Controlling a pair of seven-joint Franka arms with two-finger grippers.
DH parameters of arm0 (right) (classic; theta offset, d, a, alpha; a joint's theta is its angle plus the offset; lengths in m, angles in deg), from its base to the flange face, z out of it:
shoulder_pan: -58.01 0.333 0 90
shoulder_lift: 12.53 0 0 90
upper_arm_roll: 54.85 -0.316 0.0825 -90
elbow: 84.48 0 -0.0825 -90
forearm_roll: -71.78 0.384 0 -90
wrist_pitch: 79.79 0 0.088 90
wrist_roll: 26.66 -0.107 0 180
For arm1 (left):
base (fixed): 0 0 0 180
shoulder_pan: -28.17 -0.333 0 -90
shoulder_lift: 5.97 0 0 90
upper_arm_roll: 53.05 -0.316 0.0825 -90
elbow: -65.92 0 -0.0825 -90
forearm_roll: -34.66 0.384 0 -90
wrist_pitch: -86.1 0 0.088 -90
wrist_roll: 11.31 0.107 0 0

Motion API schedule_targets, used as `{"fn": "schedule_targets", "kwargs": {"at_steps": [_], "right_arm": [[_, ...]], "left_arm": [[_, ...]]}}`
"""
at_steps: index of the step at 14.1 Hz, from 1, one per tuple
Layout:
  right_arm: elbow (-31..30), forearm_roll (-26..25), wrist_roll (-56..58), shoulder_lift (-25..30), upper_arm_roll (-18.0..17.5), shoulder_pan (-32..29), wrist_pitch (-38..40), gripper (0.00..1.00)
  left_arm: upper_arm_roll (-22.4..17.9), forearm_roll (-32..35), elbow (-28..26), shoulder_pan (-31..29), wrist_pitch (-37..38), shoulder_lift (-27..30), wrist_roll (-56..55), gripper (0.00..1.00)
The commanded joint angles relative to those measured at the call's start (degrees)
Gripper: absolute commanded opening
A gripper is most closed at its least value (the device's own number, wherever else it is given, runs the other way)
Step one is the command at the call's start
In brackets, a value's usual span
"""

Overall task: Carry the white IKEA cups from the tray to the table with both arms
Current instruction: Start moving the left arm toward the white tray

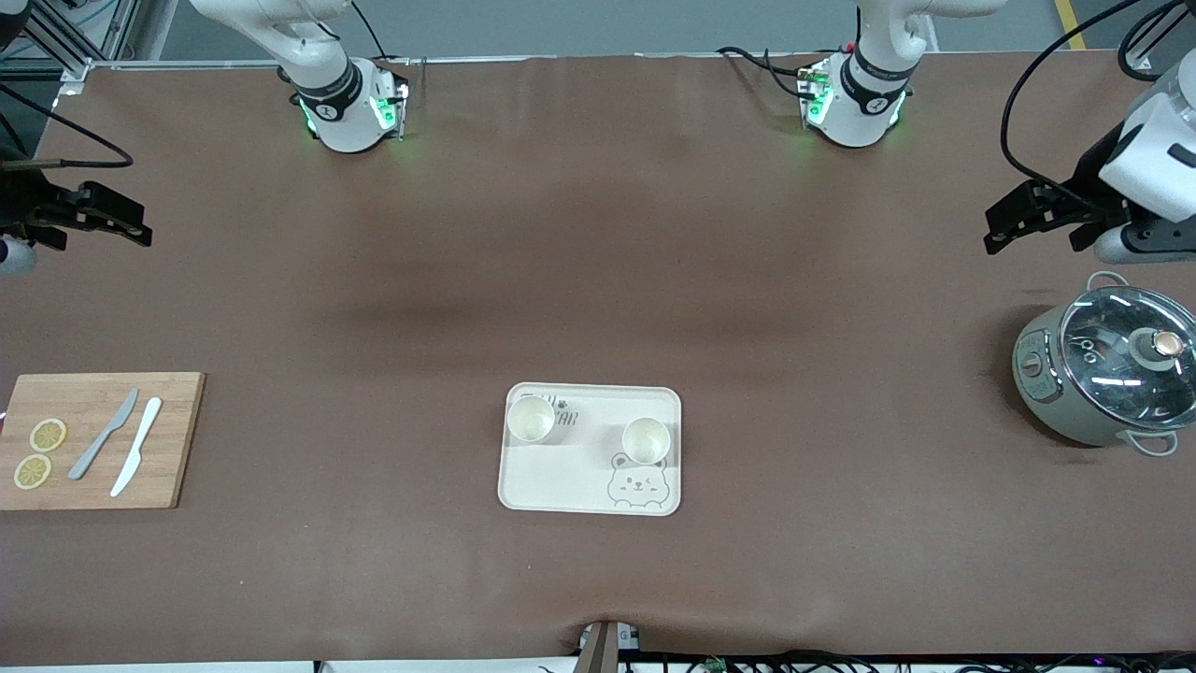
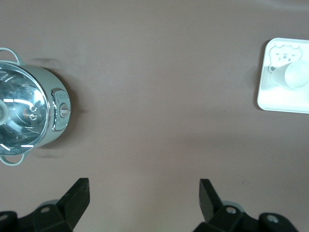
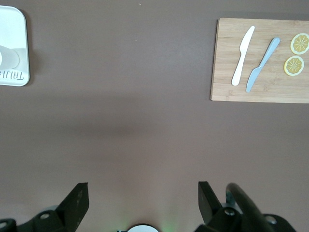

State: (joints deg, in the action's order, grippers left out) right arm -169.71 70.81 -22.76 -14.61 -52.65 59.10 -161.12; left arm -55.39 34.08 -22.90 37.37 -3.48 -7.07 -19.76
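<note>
Two white IKEA cups stand upright on the cream bear-print tray (image 1: 561,479) in the middle of the table. One cup (image 1: 531,418) is at the tray's corner toward the right arm's end. The other cup (image 1: 646,440) is beside the bear print; it also shows in the left wrist view (image 2: 295,74). My left gripper (image 1: 1028,234) (image 2: 144,193) is open and empty, up over bare table at the left arm's end. My right gripper (image 1: 103,234) (image 3: 143,195) is open and empty, up over bare table at the right arm's end.
A grey cooker pot with a glass lid (image 1: 1107,369) (image 2: 24,116) stands at the left arm's end. A wooden cutting board (image 1: 98,439) (image 3: 260,60) with two knives and two lemon slices lies at the right arm's end. Brown table surrounds the tray.
</note>
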Motion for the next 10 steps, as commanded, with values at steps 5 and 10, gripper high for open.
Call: {"fn": "schedule_targets", "kwargs": {"at_steps": [5, 10], "right_arm": [[0.6, -0.4, -0.2, 0.0, -0.3, -0.5, 0.3, 1.0], [0.6, -0.4, -0.2, -0.1, -0.3, -1.3, 0.5, 1.0]], "left_arm": [[2.8, -1.4, 0.7, 2.2, -4.5, -10.2, -5.2, 1.0], [5.9, -1.1, 1.0, 8.0, -15.3, -17.2, -19.0, 1.0]]}}
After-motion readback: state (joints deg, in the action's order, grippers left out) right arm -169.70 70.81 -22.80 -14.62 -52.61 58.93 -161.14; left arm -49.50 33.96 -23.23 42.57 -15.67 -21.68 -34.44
